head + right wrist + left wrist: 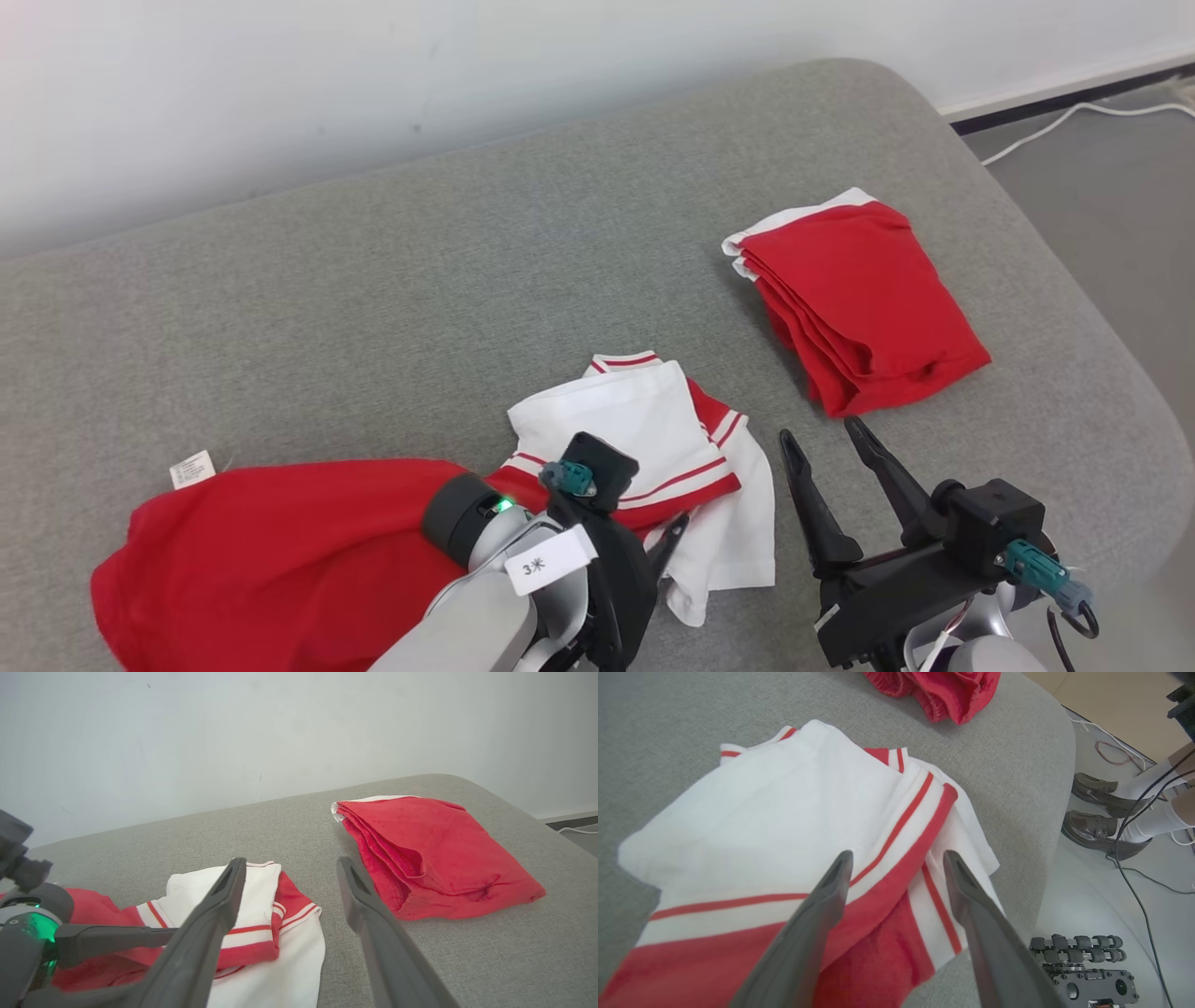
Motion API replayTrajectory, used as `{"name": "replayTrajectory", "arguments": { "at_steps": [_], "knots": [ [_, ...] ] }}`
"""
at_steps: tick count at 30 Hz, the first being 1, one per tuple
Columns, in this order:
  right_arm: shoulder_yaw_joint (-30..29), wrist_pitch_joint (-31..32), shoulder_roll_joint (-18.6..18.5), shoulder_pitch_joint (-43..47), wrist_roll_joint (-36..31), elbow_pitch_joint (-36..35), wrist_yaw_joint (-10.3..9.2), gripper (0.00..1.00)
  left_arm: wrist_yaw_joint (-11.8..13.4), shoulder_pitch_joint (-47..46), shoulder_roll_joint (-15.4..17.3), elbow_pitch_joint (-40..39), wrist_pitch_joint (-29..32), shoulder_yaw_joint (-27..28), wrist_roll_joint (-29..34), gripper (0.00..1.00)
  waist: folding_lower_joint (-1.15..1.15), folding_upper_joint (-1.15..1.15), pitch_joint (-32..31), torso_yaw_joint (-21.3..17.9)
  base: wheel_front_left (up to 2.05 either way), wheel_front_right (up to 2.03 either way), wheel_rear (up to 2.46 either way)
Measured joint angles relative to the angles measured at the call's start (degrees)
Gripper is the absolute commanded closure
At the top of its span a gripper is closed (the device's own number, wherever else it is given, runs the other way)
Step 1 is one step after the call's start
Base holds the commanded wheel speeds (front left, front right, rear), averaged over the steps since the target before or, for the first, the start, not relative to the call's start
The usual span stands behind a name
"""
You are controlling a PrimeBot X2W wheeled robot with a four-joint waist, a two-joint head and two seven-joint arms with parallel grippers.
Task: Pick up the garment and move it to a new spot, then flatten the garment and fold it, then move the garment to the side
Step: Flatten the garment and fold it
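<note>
— Garment (pixel 644 434): where, and how will it handle?
— Crumpled at the grey cushion's (pixel 373 280) front edge; likely soft, light, limp. Its striped hem (pixel 686 492) looks the best hold. Left gripper (pixel 897 855) hovers above it, fingers wide; right gripper (pixel 821 428), spread and empty, stands beside.

Two garments on one grey cushion (pixel 373 280): one crumpled red-and-white garment (pixel 644 420) and one folded red garment (pixel 859 299). One white label (pixel 191 469). Two grippers, the left gripper (pixel 897 856) and the right gripper (pixel 822 431), each with two dark fingers (pixel 808 504), four in all. Two dark shoes (pixel 1092 830) and two white socks (pixel 1153 823) in the left wrist view, and one white cable (pixel 1055 121) in the head view
</note>
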Motion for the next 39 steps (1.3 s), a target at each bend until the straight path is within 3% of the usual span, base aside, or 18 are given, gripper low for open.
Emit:
{"name": "replayTrajectory", "arguments": {
  "at_steps": [4, 11, 26, 39],
  "knots": [
    [-0.3, 0.0, -0.3, 0.0, 0.0, 0.1, 0.0, 0.0, 1.1, 0.2, 0.0, -0.4, -1.9, 1.1, -2.6, 0.0, 0.0, 0.0, -0.4, 1.0, 0.0, 0.0, 0.0],
    [-1.6, -0.4, -1.4, 2.0, 0.0, 0.3, -0.07, 0.0, 2.5, 2.0, 0.2, -4.5, -8.9, 8.3, -3.8, 0.0, 0.01, 0.0, -1.7, 3.6, 0.0, 0.0, 0.0],
    [-4.4, -3.0, -2.0, 4.5, 1.2, 2.1, -1.02, 0.0, 7.1, 16.6, 9.3, -15.0, -26.4, 22.7, -7.6, 0.0, 0.0, 0.0, -7.2, 13.1, 0.0, 0.0, 0.0],
    [-2.8, -3.7, -1.3, 5.8, 1.0, 3.2, -1.25, 0.0, 8.5, 31.0, 14.4, -19.9, -30.5, 30.8, -6.8, 0.0, 0.0, -0.01, -12.1, 20.7, 0.0, 0.0, 0.0]
  ]
}}
